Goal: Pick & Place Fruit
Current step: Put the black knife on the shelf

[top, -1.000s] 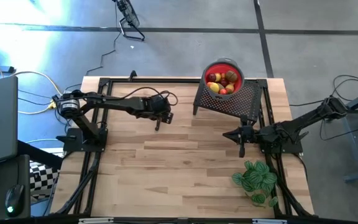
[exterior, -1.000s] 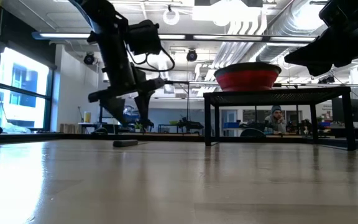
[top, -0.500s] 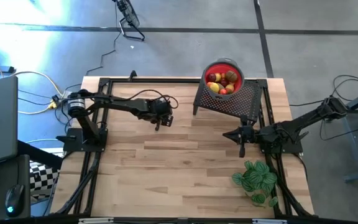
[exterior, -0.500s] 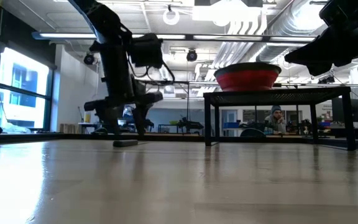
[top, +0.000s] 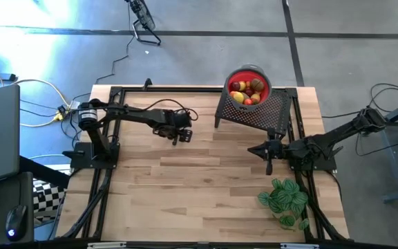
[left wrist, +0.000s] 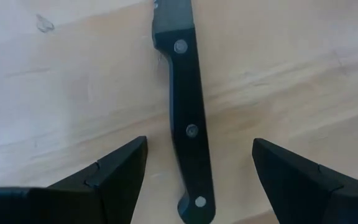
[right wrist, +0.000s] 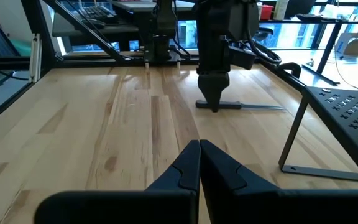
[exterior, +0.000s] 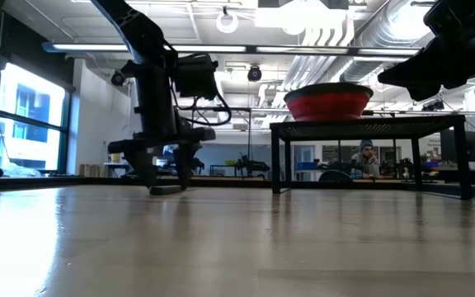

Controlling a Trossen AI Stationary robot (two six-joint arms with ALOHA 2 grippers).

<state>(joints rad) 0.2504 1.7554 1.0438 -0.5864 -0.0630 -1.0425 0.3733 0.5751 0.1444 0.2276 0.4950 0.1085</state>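
While the left gripper [left wrist: 197,162] hangs low with its dark wedge-shaped fingers spread either side of a black riveted knife [left wrist: 188,124] lying flat, the fruit [top: 246,90], small rounded yellow, red and brown pieces, sits in the red bowl [top: 262,73] on a perforated black stand [top: 271,111]. Pale planked wood forms the table [top: 199,180]. The right gripper [right wrist: 199,163], fingers pressed together, waits near a green leafy plant [top: 284,198].

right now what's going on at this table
The left gripper is low over the table with its jaws open either side of the handle of a black knife lying flat on the wood; it is not gripped. The right gripper waits shut, near the right edge. The fruit sits untouched in the red bowl on a black stand.
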